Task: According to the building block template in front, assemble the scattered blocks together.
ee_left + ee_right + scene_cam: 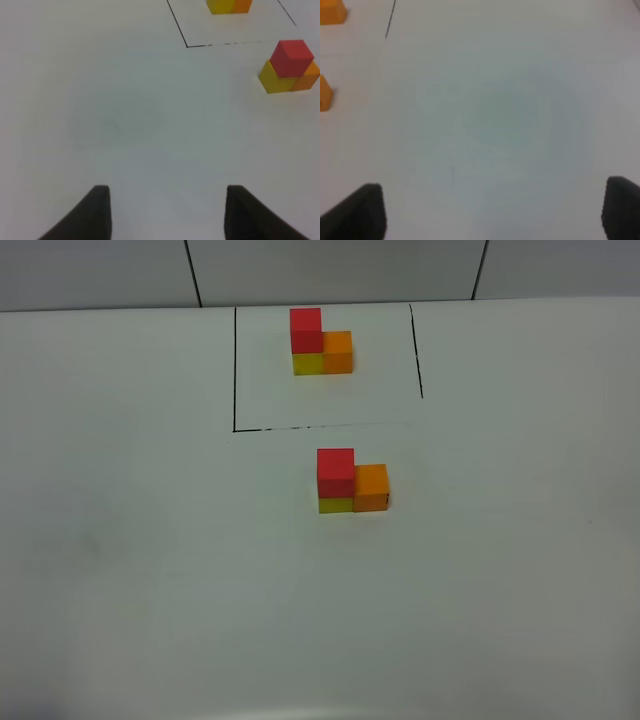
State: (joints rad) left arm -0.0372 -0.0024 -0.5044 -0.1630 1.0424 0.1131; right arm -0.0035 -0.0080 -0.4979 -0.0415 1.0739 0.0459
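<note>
The building block template (pixel 320 342) stands at the back inside a thin black outline (pixel 234 370): a red cube on a yellow one, with orange alongside. In front of it the scattered blocks stand joined the same way: red cube (pixel 335 472) on yellow cube (pixel 334 504), orange cube (pixel 370 487) touching on the right. The left wrist view shows this group (pixel 291 57) far off to the side of my left gripper (pixel 165 215), which is open and empty. My right gripper (pixel 492 210) is open wide and empty, with the orange cube (pixel 324 92) at the picture's edge. Neither arm appears in the high view.
The white table (pixel 150 540) stretches bare around both groups. A tiled wall (pixel 330 270) rises behind the table's far edge. The outline's corner (pixel 187 46) shows in the left wrist view.
</note>
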